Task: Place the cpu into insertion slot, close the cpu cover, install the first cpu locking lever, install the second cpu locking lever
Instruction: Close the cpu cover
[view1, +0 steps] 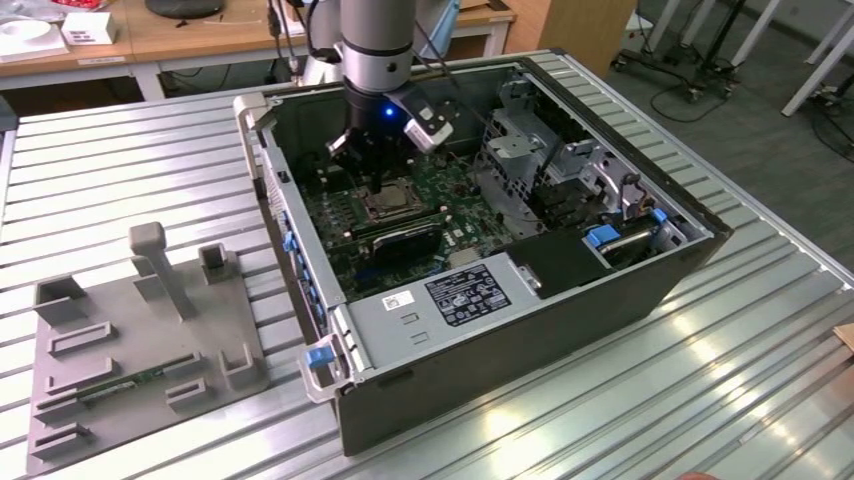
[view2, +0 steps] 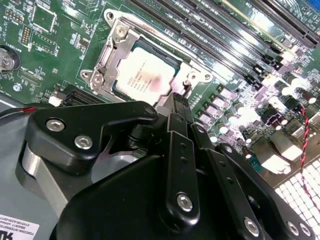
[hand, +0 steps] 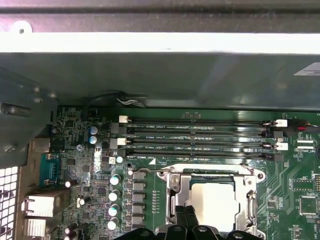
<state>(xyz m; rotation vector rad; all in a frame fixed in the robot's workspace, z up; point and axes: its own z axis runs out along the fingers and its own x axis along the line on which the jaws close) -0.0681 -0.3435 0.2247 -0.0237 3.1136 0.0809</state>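
Two fingers of my gripper (view2: 179, 102) are pressed together with nothing visible between them, their tips down at the edge of the insertion slot (view1: 390, 203) inside the open computer case (view1: 534, 340). Just beyond the tips, the cpu (view2: 145, 75) lies flat in the socket, and the cpu cover (view2: 116, 50) appears to lie down around it, the chip showing through its cut-out. Whether the tips touch the metal frame or hang just above it I cannot tell. Beside the socket run the long memory slots (hand: 200, 135), and small parts stud the green motherboard (hand: 75, 165) all round. My worry is how close I am: a slip sideways could drag the tips across the chip's face or knock those small parts, and a push off-centre might tilt the cover and strain the socket beneath.
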